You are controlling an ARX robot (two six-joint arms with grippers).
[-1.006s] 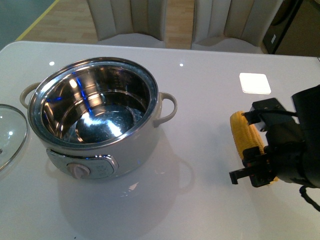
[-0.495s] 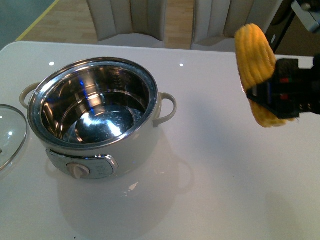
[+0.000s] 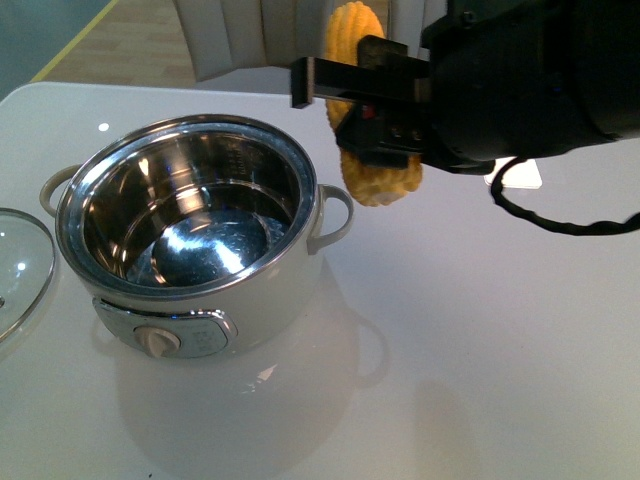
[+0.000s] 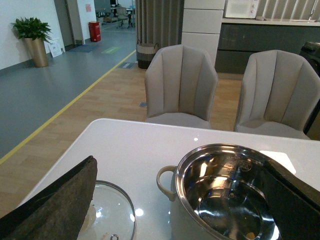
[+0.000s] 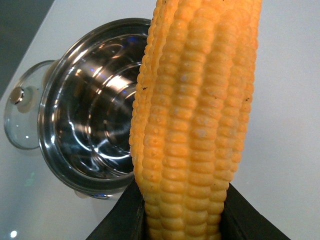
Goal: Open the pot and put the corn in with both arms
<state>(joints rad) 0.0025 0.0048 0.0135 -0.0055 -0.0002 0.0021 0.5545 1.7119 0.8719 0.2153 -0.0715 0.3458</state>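
The cream-white pot (image 3: 285, 295) stands open at the table's left, its steel bowl empty; it also shows in the left wrist view (image 4: 179, 176) and the right wrist view (image 5: 52, 132). My right gripper (image 3: 352, 110) is shut on the yellow corn (image 3: 382, 185) and holds it upright in the air, just beyond the pot's right handle. In the right wrist view the corn (image 5: 195, 125) sits between the black fingers (image 5: 125, 220). My left gripper (image 4: 180, 167) is open and empty, facing the pot; it is out of the front view.
The glass lid (image 3: 20, 265) lies flat on the table left of the pot, and shows in the left wrist view (image 4: 117, 210). Two beige chairs (image 4: 182, 85) stand behind the table's far edge. A white square (image 3: 530, 178) lies at the right, partly behind my arm.
My right gripper has lifted the corn off the table at the right and carried it up and left, to beside the pot's right handle. The pot and lid have not moved.
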